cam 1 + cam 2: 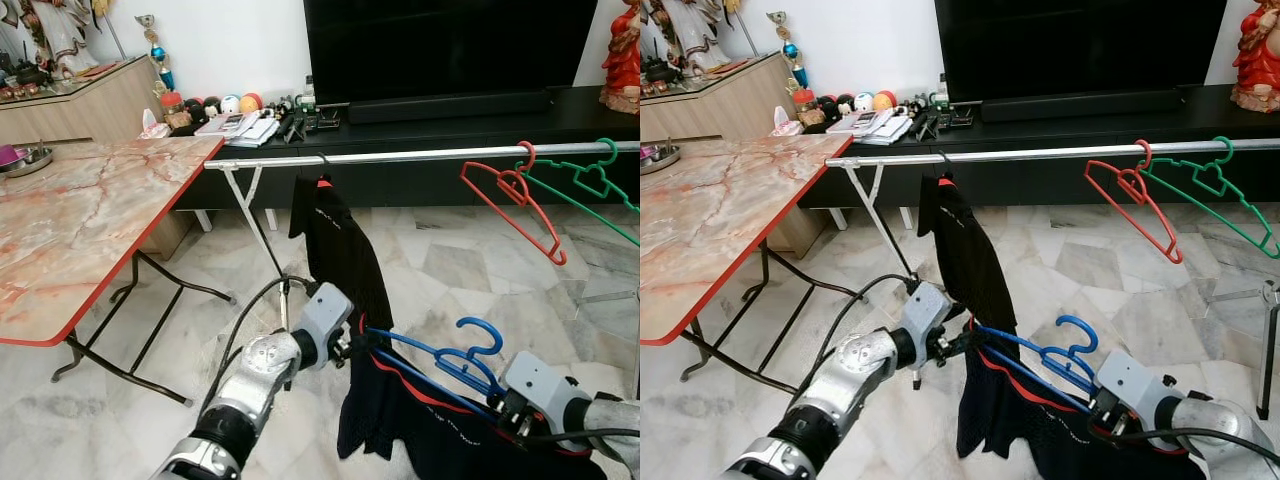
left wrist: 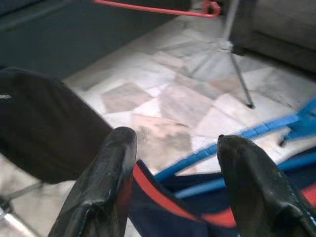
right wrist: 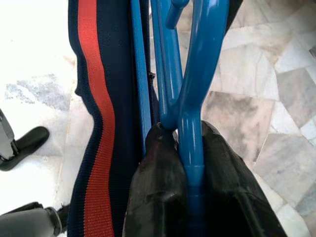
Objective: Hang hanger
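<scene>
Grippers at blue hanger, below the rail

Marble-topped table (image 1: 70, 220) at far left. Left gripper (image 1: 352, 345) parted wide, fingers (image 2: 106, 177) spread around the red-trimmed edge of the navy garment (image 1: 420, 420), not pinching it. Black garment (image 1: 335, 250) hanging from the silver rail (image 1: 400, 156) just above. Blue hanger (image 1: 455, 360) low in front, well below the rail, carrying the navy garment. Right gripper (image 3: 190, 163) clamped tight on the blue hanger's right side. Red hanger (image 1: 515, 205) and green hanger (image 1: 590, 185) hooked on the rail farther right.
</scene>
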Controlling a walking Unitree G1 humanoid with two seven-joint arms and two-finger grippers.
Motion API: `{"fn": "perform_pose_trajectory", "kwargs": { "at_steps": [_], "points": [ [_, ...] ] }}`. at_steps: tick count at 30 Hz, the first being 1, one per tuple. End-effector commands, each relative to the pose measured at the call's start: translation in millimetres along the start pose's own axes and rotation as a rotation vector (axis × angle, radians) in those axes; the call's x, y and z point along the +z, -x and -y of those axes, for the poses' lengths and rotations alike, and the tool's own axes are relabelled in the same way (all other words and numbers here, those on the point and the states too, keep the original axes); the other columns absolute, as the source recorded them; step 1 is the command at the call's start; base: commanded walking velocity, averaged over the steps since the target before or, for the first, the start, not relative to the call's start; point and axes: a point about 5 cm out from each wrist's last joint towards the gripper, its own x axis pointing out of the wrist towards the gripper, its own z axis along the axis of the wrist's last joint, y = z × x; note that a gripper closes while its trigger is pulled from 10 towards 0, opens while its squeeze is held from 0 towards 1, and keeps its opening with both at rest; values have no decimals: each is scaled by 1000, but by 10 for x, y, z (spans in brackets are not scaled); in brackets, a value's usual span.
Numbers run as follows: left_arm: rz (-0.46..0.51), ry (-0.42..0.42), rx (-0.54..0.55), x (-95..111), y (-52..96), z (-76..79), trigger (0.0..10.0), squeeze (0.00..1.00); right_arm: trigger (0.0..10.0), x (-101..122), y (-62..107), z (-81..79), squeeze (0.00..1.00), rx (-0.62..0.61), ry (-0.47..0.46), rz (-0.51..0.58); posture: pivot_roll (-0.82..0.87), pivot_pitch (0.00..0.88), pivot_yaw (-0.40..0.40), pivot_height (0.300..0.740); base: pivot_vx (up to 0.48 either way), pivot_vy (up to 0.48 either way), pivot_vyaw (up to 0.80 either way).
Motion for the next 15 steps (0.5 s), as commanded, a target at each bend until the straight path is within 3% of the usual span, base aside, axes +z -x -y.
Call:
{"fn": "perform_pose_trajectory", "kwargs": {
  "at_steps": [1, 8, 15],
  "points": [
    [-53, 24, 41, -76, -8, 0, 10000, 0, 10000, 146, -21, -25, 0, 5, 31, 55, -67, 0, 119, 740, 0, 0, 0],
    [-138, 100, 184, -174, -47, 8, 10000, 0, 10000, 160, -34, -50, 0, 10, 30, 62, -70, 0, 120, 740, 0, 0, 0],
    [-115, 114, 304, -137, -56, -46, 10000, 0, 10000, 186, -49, -58, 0, 9, 34, 68, -69, 0, 118, 740, 0, 0, 0]
  ]
}}
